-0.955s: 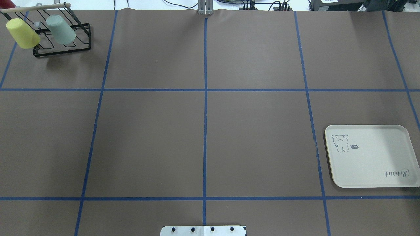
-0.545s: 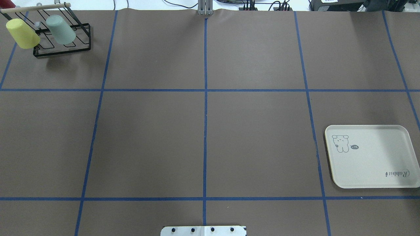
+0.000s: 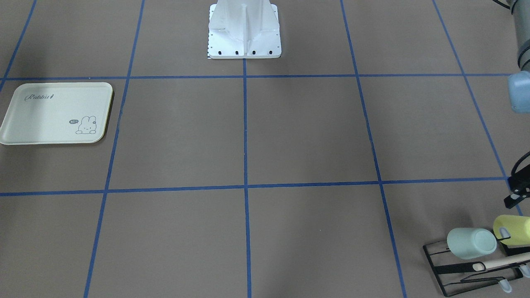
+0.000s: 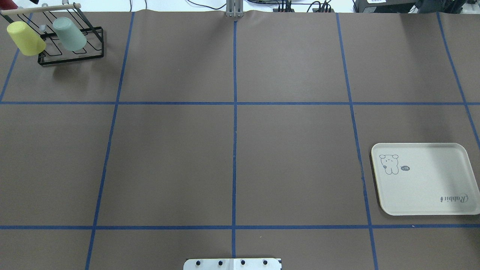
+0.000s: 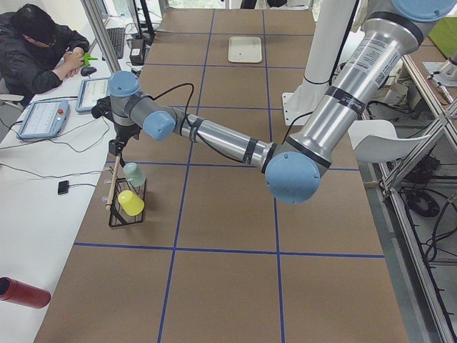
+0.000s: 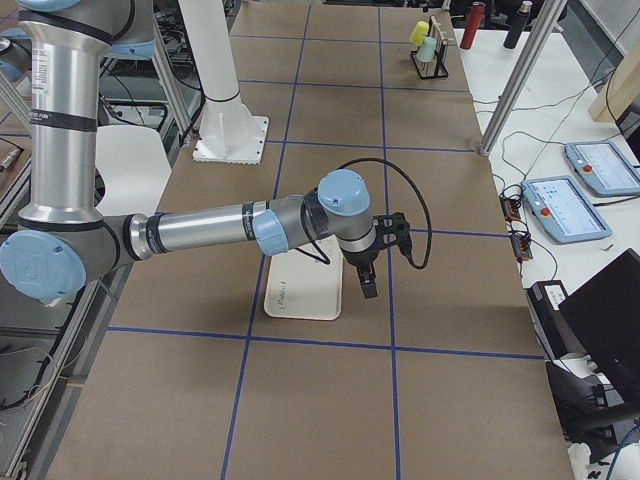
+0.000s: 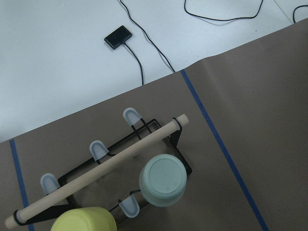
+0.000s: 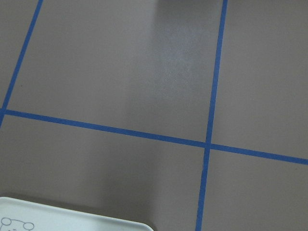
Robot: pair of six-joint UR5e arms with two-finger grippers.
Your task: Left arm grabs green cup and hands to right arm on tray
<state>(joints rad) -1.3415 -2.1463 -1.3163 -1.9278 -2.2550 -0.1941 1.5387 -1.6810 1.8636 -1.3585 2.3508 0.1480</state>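
Left pincer (image 5: pixel 114 148) over pale mint-green plastic tumbler (image 7: pixel 162 179) (open, hold: can't tell); off-centre descent could snag black wire rack (image 4: pixel 71 60).

Two cups, one green cup (image 4: pixel 69 34) and one yellow cup (image 4: pixel 26 38), sit on one rack (image 7: pixel 101 167), far left. One tray (image 4: pixel 423 187) lies near right. Two arms: left arm (image 5: pixel 214 139), right arm (image 6: pixel 200 232).

Mint green cup (image 4: pixel 69 34) sits tilted, bottom-up, on wire rack (image 4: pixel 71 60); cream tray (image 4: pixel 427 187) lies flat, well apart
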